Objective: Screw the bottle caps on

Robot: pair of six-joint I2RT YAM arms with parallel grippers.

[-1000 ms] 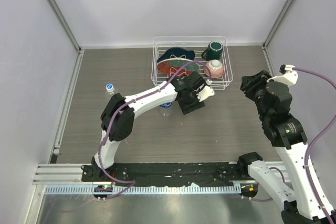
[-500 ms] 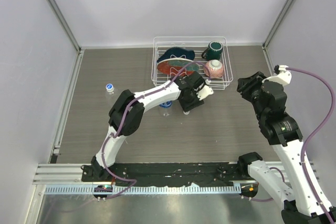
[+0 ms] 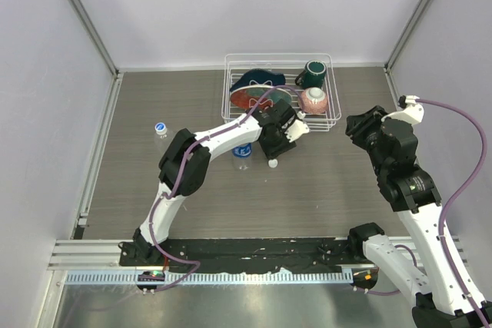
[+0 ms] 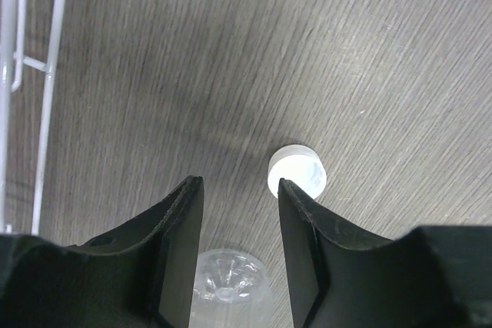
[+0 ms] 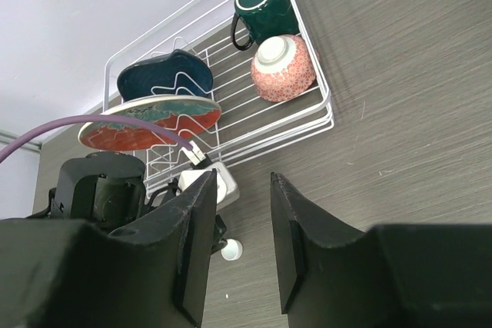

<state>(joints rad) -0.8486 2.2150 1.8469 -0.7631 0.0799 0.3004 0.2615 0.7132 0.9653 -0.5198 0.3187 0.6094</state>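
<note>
A white bottle cap point(image 3: 272, 163) lies on the table, just past my left gripper's right fingertip in the left wrist view point(image 4: 297, 170). It also shows in the right wrist view point(image 5: 231, 249). The blue-label bottle point(image 3: 243, 154) stands uncapped beside it, and its clear round body point(image 4: 227, 286) shows low between my left fingers. My left gripper point(image 3: 270, 150) point(image 4: 238, 182) is open and empty above them. A plain bottle point(image 3: 161, 130) with a blue-rimmed top stands far left. My right gripper point(image 3: 360, 124) point(image 5: 241, 182) is open and empty, raised at the right.
A white wire rack point(image 3: 231, 59) stands at the back with plates point(image 3: 257, 90), a dark green mug point(image 3: 312, 74) and a pink bowl point(image 3: 314, 100). The rack's edge point(image 4: 46, 97) is close to the left of my left gripper. Walls enclose the table.
My left gripper has lowered and shifted slightly toward the rack, uncovering the white cap lying on the table. My right gripper has shifted slightly left.
</note>
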